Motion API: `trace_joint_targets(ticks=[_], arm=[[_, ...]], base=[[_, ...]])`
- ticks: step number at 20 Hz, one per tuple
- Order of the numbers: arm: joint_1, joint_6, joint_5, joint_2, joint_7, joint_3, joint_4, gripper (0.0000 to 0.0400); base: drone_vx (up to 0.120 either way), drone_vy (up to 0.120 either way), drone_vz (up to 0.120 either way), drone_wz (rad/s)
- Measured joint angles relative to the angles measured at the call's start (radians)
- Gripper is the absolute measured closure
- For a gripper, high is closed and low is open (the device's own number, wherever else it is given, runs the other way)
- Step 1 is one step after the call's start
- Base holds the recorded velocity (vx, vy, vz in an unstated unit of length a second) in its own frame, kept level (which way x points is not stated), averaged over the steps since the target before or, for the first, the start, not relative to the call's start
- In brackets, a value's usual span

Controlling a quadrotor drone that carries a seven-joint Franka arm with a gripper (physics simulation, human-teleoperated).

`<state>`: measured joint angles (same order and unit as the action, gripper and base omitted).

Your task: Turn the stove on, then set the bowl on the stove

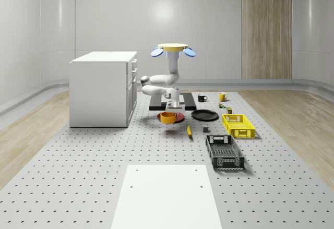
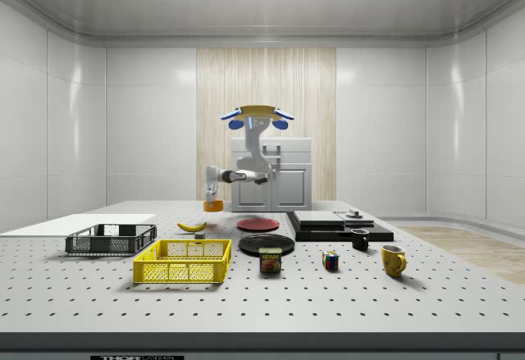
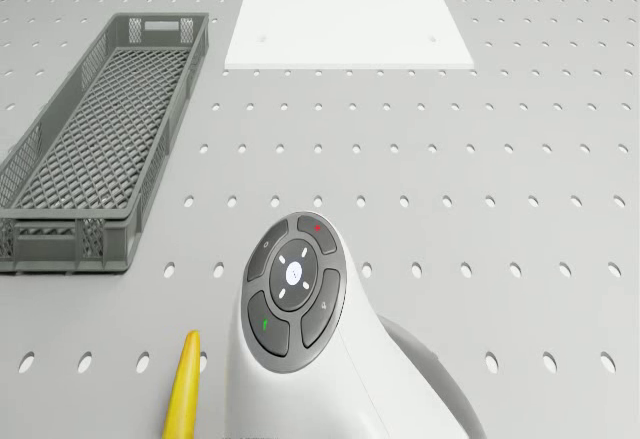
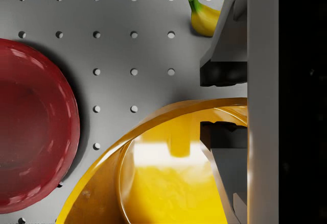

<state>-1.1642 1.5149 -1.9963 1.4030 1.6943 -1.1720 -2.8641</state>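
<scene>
The orange bowl (image 1: 168, 117) hangs a little above the table, in front of a red plate (image 1: 177, 118). My gripper (image 1: 170, 111) is shut on the bowl's rim. In the wrist view one finger (image 4: 223, 74) is outside the bowl (image 4: 168, 183) and the other inside, with the gripper (image 4: 225, 105) pinching the rim. In the side view the gripper (image 2: 212, 200) holds the bowl (image 2: 213, 207) clear of the surface. The black stove (image 1: 156, 104) lies just behind; its knob (image 2: 354, 214) shows in the side view. The drone (image 1: 173, 48) hovers over the table.
A white cabinet (image 1: 104, 88) stands at the whole-scene view's left. A banana (image 1: 189, 130), a black plate (image 1: 204, 115), a yellow crate (image 1: 238, 125) and a grey crate (image 1: 224, 152) lie to the right. Two mugs (image 1: 202, 98) sit behind. A white sheet (image 1: 167, 195) lies in front.
</scene>
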Motion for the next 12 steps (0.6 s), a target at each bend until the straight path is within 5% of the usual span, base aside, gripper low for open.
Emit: trace_joint_targets(ticks=[9, 12], arm=[[-0.002, 0.000, 0.016, 0.006, 0.004, -0.015, -0.003, 0.0300], [-0.003, 0.002, 0.018, 0.008, 0.005, -0.016, -0.003, 0.0300]], base=[[-0.120, 0.120, 0.120, 0.000], [-0.053, 0.013, 0.013, 0.000]])
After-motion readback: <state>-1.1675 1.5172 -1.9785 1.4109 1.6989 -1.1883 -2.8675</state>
